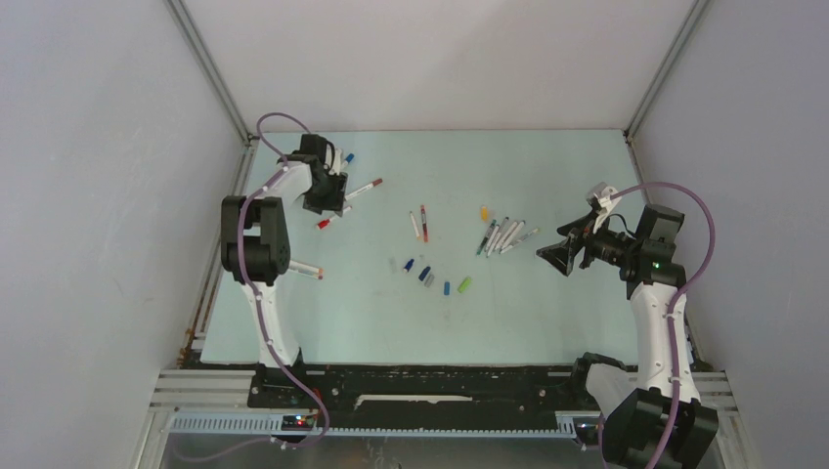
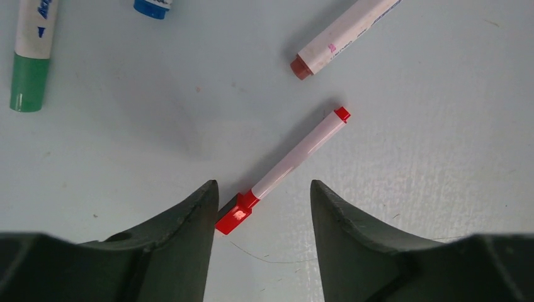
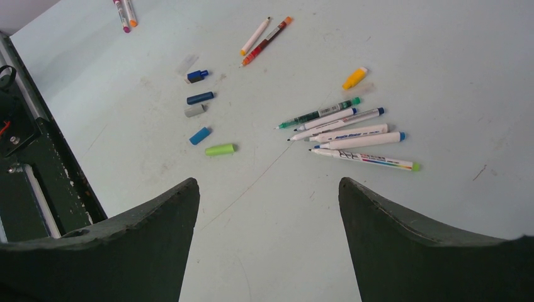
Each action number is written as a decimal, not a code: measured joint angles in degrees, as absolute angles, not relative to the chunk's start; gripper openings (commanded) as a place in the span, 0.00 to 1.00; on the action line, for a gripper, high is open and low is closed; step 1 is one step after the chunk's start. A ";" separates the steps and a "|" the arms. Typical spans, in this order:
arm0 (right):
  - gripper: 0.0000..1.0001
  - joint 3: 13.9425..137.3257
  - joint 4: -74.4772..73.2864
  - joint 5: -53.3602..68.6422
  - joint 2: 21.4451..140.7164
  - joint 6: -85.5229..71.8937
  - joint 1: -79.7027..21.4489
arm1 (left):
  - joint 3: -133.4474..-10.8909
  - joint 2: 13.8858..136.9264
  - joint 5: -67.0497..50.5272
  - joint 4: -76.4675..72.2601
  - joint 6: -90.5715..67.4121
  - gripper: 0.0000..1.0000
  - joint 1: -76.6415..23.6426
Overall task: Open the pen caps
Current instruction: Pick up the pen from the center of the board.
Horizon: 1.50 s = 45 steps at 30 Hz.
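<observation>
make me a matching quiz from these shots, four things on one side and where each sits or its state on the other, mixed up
Things:
1 red-capped pen
2 lime green cap
3 orange cap
4 right gripper

Places or states:
a beside the blue cap
b next to the fan of pens
c between the open jaws of the left gripper
d open, holding nothing

Pairs: 1-c, 2-a, 3-b, 4-d
</observation>
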State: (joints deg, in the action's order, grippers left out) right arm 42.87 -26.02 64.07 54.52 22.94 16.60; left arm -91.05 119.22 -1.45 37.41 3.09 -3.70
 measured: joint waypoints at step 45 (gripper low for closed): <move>0.84 42.89 -27.83 64.60 53.15 23.42 18.41 | -81.41 114.65 1.63 43.94 -4.36 0.02 -10.41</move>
State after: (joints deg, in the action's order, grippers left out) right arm 42.89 -27.83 64.60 53.15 23.42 18.41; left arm -81.41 114.65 1.63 43.94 -4.36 -10.41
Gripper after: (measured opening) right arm 0.835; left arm 0.159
